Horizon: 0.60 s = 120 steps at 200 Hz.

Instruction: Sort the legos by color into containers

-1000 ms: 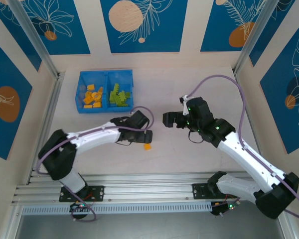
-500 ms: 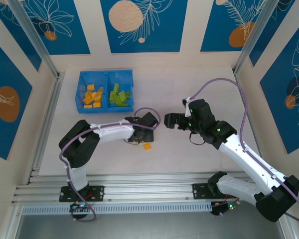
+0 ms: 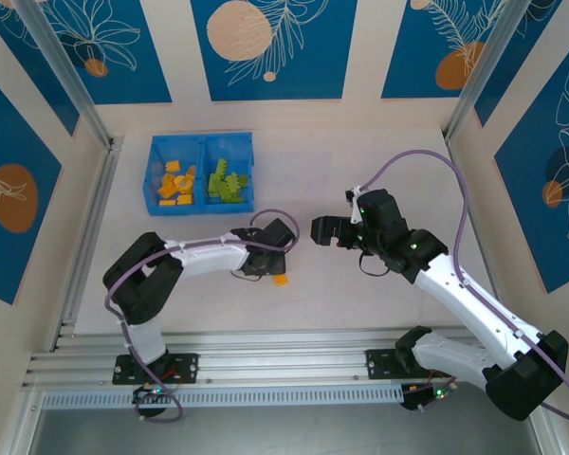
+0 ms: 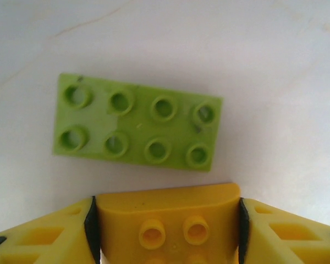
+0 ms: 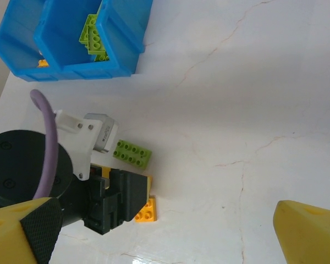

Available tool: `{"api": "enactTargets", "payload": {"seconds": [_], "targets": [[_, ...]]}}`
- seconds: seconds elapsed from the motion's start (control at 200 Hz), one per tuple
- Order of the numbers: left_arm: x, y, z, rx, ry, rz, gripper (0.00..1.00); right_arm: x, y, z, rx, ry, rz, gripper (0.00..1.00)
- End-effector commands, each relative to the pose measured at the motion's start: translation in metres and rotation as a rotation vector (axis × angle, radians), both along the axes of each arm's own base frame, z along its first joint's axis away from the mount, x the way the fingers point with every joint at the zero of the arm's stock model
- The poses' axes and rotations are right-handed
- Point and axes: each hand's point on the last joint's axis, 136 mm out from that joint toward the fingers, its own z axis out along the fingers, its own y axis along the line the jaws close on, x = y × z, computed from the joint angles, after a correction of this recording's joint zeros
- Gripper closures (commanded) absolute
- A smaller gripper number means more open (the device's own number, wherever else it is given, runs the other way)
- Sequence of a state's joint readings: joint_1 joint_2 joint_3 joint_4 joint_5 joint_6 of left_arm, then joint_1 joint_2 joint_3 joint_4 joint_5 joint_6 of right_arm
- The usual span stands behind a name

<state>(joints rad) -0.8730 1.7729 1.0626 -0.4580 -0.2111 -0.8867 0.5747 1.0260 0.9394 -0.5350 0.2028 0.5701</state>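
Close under the left wrist camera, an orange-yellow lego (image 4: 168, 223) sits between my left gripper (image 4: 166, 231), whose black pads press both of its sides. A lime green lego (image 4: 136, 129) lies flat on the table just beyond it. The right wrist view has that green lego (image 5: 132, 154) beside the left gripper's black body, and a second small orange lego (image 5: 146, 210) loose on the table, also seen from above as the orange lego (image 3: 281, 280). My right gripper (image 3: 318, 230) hovers open and empty to the right of it. The blue containers (image 3: 201, 138) hold orange legos on the left and green ones on the right.
The bin (image 5: 82, 69) stands at the table's back left, near the left metal rail (image 3: 85, 246). White tabletop (image 3: 360, 161) stretches to the right of the bin and behind the right arm. An aluminium frame (image 3: 284, 365) runs along the near edge.
My left gripper's jaws have closed in onto the orange-yellow lego, and the left arm's elbow has drawn in. The right gripper shifted slightly and stays open.
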Motion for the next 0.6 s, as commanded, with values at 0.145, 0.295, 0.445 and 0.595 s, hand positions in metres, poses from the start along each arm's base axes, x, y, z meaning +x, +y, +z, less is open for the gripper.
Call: {"api": "enactTargets", "payload": {"seconds": [0.145,0.295,0.445,0.595], "targets": [[0.018,0.051,0.063,0.102,-0.157,0.068,0.44,0.0,0.008,0.013,0.065,-0.004,0.008,0.0],[0.05,0.085,0.103,0.125,-0.259,0.131,0.43,-0.002,0.01,0.01,0.075,0.011,0.012,0.0],[0.08,0.102,0.127,0.05,-0.308,0.137,0.39,-0.003,0.011,0.008,0.077,0.021,0.012,0.0],[0.057,0.032,0.122,-0.133,-0.225,-0.407,0.17,-0.006,0.012,0.007,0.079,0.031,0.012,0.0]]}}
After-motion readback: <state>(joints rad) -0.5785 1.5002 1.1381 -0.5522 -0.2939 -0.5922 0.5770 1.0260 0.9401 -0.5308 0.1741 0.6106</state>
